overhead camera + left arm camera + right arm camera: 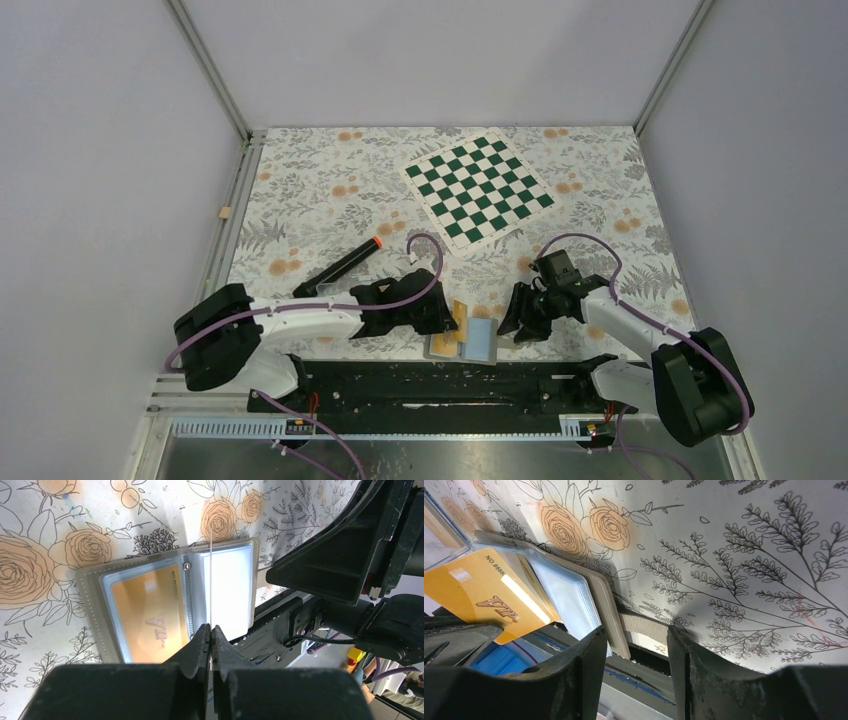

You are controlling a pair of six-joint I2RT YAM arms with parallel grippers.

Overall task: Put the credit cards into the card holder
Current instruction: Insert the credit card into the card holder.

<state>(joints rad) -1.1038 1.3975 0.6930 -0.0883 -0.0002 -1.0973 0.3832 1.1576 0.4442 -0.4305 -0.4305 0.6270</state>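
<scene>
I hold a credit card (pixel 211 570) edge-on in the clamped left hand (pixel 210 630), directly over the card holder (pixel 90 605), near its spine; right hand (pixel 636 635) spread, just right.

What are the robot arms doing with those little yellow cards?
They are putting cards into a wallet. The left gripper is pinching one orange card on its edge, straight above the open card holder, which lies flat on the flowery table. A second orange card already sits in one pocket; the other pocket looks empty. The right gripper is open beside the holder's edge, holding nothing.
</scene>
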